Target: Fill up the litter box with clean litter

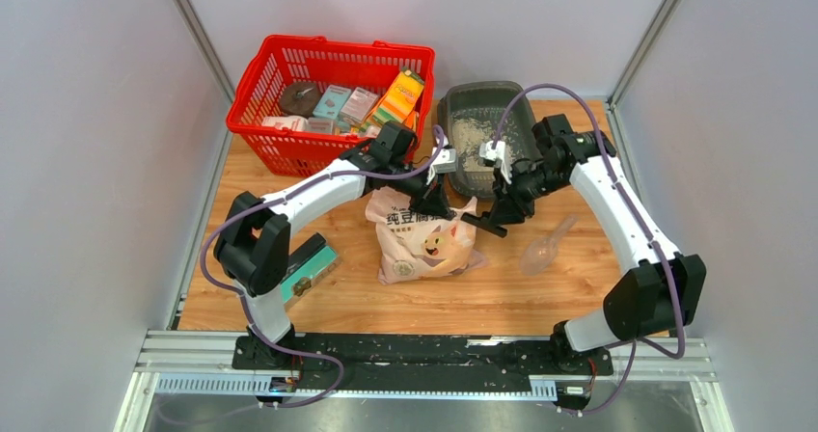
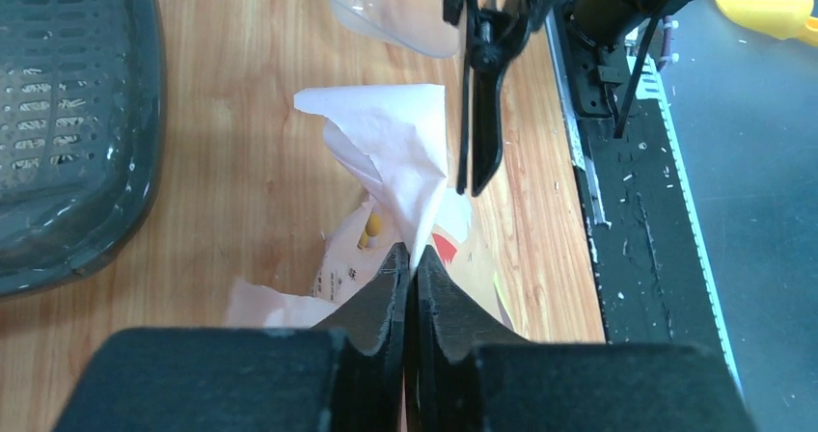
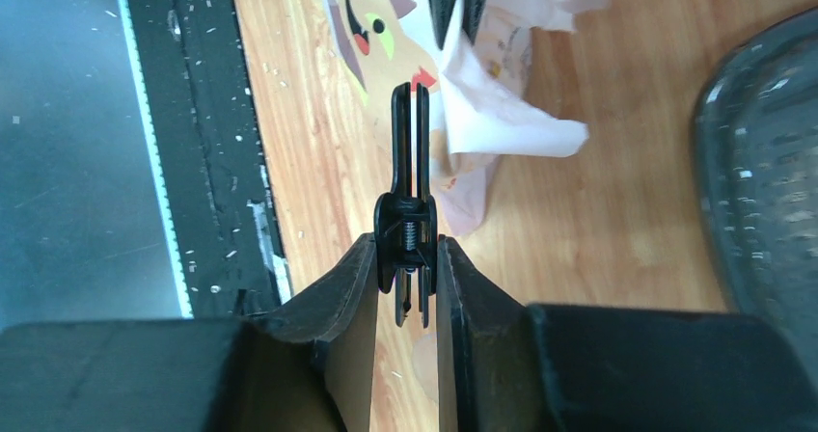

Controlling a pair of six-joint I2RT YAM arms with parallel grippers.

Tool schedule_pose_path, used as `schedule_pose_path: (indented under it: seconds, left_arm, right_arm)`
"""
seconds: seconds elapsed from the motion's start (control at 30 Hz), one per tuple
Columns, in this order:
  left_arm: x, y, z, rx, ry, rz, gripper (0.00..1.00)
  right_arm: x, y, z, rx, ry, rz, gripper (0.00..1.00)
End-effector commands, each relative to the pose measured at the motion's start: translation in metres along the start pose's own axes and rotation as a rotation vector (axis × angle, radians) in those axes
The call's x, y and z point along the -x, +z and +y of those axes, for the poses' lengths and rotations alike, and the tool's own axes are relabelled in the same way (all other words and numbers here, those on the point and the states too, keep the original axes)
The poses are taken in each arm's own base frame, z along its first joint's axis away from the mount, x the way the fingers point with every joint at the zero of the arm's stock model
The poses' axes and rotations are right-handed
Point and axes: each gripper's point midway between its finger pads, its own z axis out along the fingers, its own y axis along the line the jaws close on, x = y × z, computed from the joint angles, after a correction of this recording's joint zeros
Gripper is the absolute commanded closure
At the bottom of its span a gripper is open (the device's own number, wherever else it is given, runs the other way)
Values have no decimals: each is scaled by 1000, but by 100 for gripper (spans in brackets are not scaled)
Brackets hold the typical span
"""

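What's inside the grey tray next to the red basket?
Pale litter lies scattered inside the litter box. The right arm covers its near corner, so that part is hidden.

Bright, even overhead light, soft shadows; near fingers (image 2: 386, 307) blur slightly.

Dark grey litter box (image 1: 482, 87), pinkish-beige cartoon-cat bag (image 1: 424, 244), red mesh basket (image 1: 280, 148), black clip (image 1: 492, 222), wood-grain table (image 1: 540, 297).
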Motion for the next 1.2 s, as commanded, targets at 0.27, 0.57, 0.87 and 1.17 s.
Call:
schedule_pose_path:
  seconds: [0.27, 0.57, 0.87, 1.17]
  left_arm:
    - [20, -10, -5, 30, 108, -38, 100]
    - [31, -19, -8, 79, 199, -67, 65]
    - [60, -24, -1, 111, 367, -107, 47]
    - [87, -24, -19, 89, 422, -190, 43]
  right_arm:
    - [34, -58, 1, -219, -311, 60, 100]
    - [35, -55, -8, -240, -380, 84, 100]
    - [48, -42, -10, -195, -361, 47, 100]
    - [55, -26, 0, -146, -314, 26, 100]
